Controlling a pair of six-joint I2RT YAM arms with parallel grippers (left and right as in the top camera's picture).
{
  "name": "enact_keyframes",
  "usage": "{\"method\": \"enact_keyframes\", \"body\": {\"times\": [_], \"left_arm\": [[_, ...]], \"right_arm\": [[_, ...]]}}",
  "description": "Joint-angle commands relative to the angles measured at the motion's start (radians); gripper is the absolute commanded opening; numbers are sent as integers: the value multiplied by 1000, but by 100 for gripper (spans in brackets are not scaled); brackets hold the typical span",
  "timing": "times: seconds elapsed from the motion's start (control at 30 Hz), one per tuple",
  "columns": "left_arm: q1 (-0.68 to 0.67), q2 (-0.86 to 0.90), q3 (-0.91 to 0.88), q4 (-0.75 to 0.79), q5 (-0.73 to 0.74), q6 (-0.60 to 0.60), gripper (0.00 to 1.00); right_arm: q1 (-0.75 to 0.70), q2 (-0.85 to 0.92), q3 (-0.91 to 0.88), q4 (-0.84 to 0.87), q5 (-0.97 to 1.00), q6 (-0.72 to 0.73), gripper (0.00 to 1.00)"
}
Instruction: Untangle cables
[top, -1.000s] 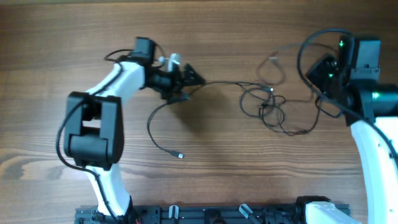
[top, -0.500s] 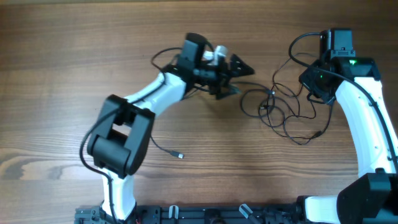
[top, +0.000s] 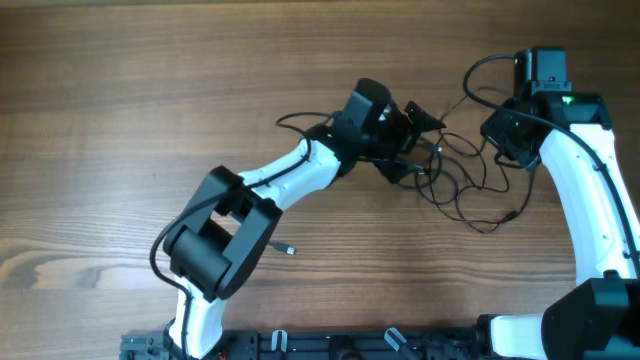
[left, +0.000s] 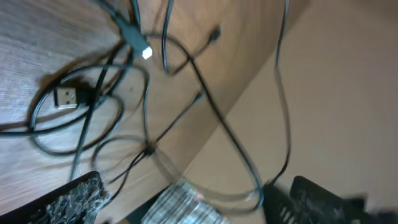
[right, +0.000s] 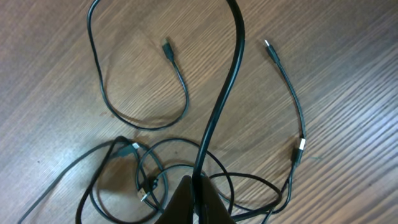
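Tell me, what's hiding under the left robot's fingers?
Black cables, looped over each other, and a USB plug lie on the wooden table below the open left fingers. From overhead, they cover part of the tangle, so those crossings are hidden.

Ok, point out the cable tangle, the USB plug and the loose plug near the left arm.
tangle (right: 142, 185): right wrist view, on the knot where loops cross.
USB plug (left: 65, 96): left wrist view, on its metal shell.
loose plug (top: 289, 250): overhead view, on the cable's free tip.
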Motion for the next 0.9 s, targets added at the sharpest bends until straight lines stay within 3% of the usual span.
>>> {"method": "enact_keyframes", "body": {"times": [0.0, 0.13, 0.27, 0.37, 0.57, 0.67, 0.73, 0.83, 0.87], "left_arm": [[-37, 13, 5, 30, -270, -209, 97], [-88, 13, 5, 64, -400, -305, 98], [-141, 14, 5, 116, -484, -315, 89], [-161, 19, 5, 123, -504, -315, 76], [-175, 40, 5, 229, -504, -319, 61], [-187, 66, 5, 290, -503, -319, 42], [-194, 70, 5, 294, -498, -319, 6], [-192, 70, 5, 270, -492, -296, 4], [-179, 69, 5, 232, -489, -222, 4]], "right_arm": [[0, 11, 4, -5, -12, -7, 4], [0, 11, 4, -5, -27, -5, 4], [0, 11, 4, -5, -27, -4, 4], [0, 11, 4, -5, -27, -4, 4], [0, 11, 4, -5, -50, -5, 4], [0, 11, 4, -13, -73, -5, 4], [0, 11, 4, -13, -89, -5, 4], [0, 11, 4, -13, -91, -5, 4], [0, 11, 4, -13, -91, -7, 4]]}}
